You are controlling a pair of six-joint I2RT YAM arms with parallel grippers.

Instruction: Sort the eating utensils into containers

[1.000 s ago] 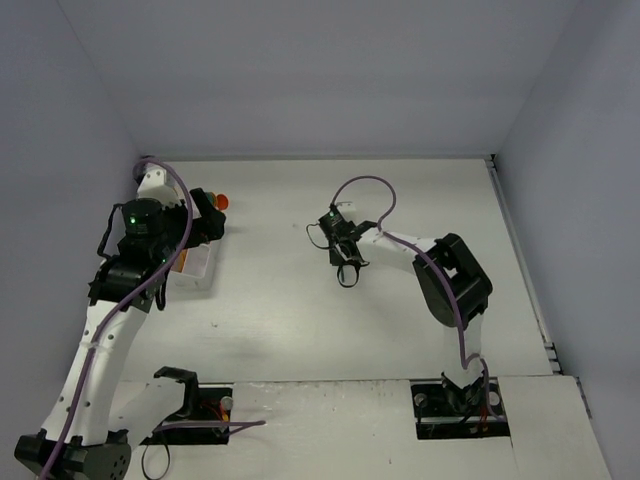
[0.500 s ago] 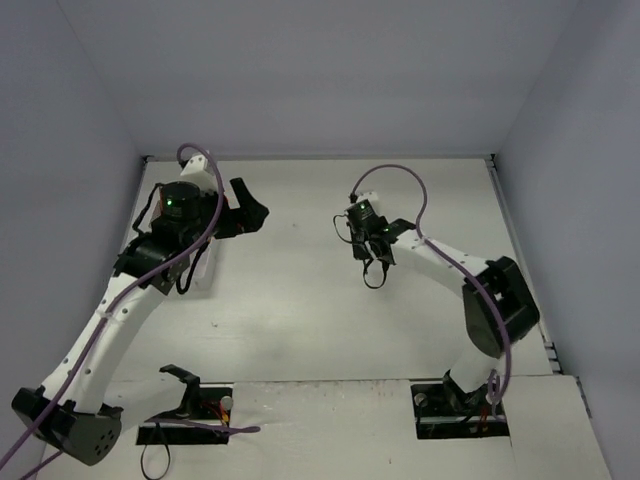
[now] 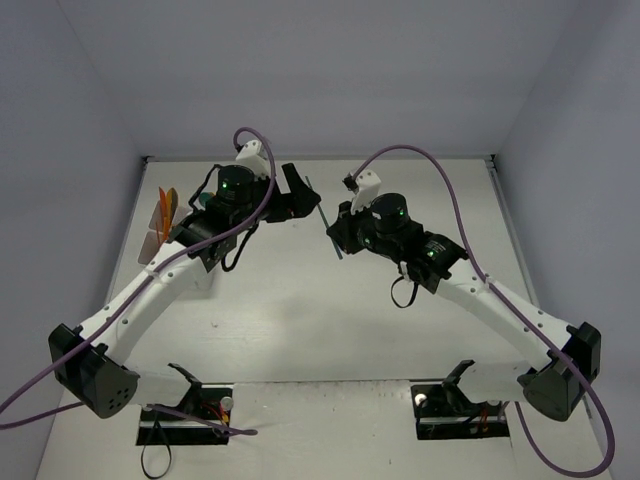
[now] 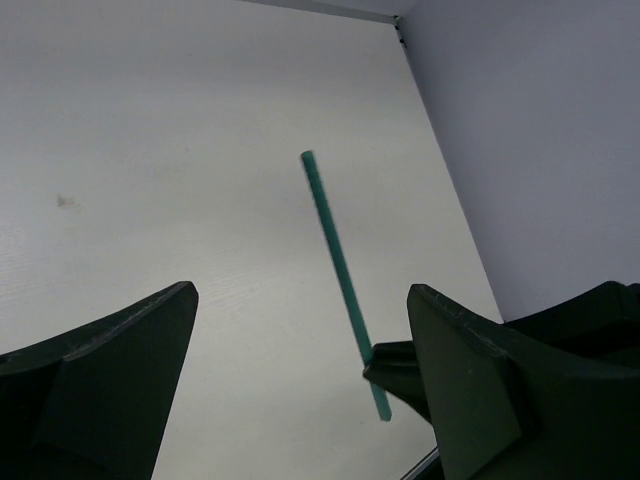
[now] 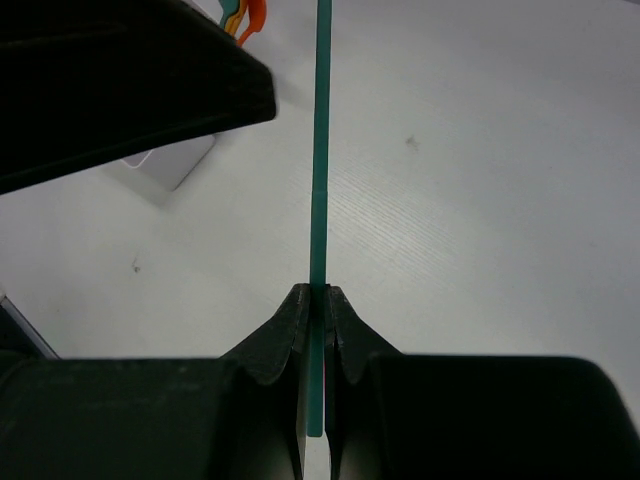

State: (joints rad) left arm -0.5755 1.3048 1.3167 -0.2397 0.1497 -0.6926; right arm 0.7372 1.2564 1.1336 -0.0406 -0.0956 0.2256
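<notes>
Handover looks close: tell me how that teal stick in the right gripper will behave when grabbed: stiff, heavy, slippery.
Probably stiff: the teal stick juts straight from the right gripper, pinched near one end, without sagging. Likely light, being so thin. Its narrow shaft could pivot if the left gripper clamps off-centre.

Stick (image 5: 319, 150) in right gripper (image 5: 319, 300), left gripper (image 4: 300, 298) just beside, container (image 5: 170, 160) far left
</notes>
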